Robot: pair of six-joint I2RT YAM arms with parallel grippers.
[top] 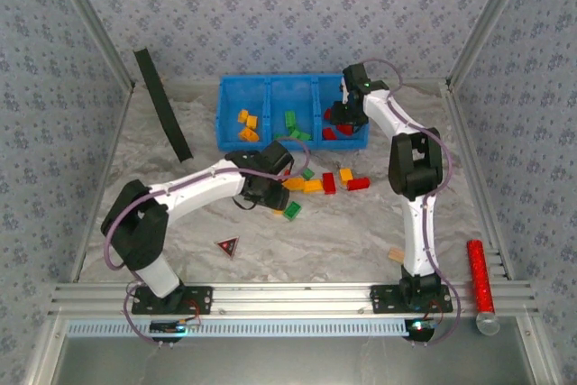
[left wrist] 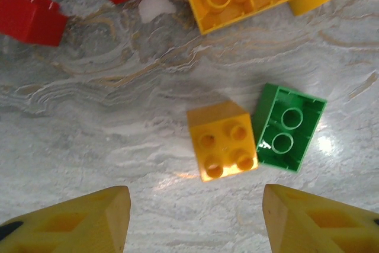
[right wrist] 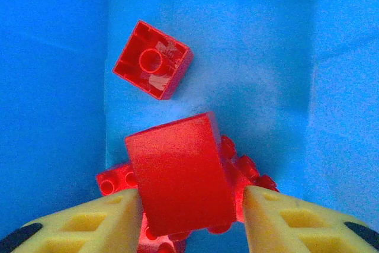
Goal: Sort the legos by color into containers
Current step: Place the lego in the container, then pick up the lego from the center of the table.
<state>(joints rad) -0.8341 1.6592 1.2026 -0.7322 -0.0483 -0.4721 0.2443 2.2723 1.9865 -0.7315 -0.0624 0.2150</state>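
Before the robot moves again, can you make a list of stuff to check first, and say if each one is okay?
1. Left gripper open with nothing inside it: ok.
2. Yellow brick lies just ahead of the left gripper, in line with its gap: ok.
3. Green brick clear of the yellow brick: not ok, it sits tight against its side.
4. Right gripper over the right compartment of the blue bin, where other red bricks lie: ok.
5. Tilted red brick free of the right gripper's grip: cannot tell.
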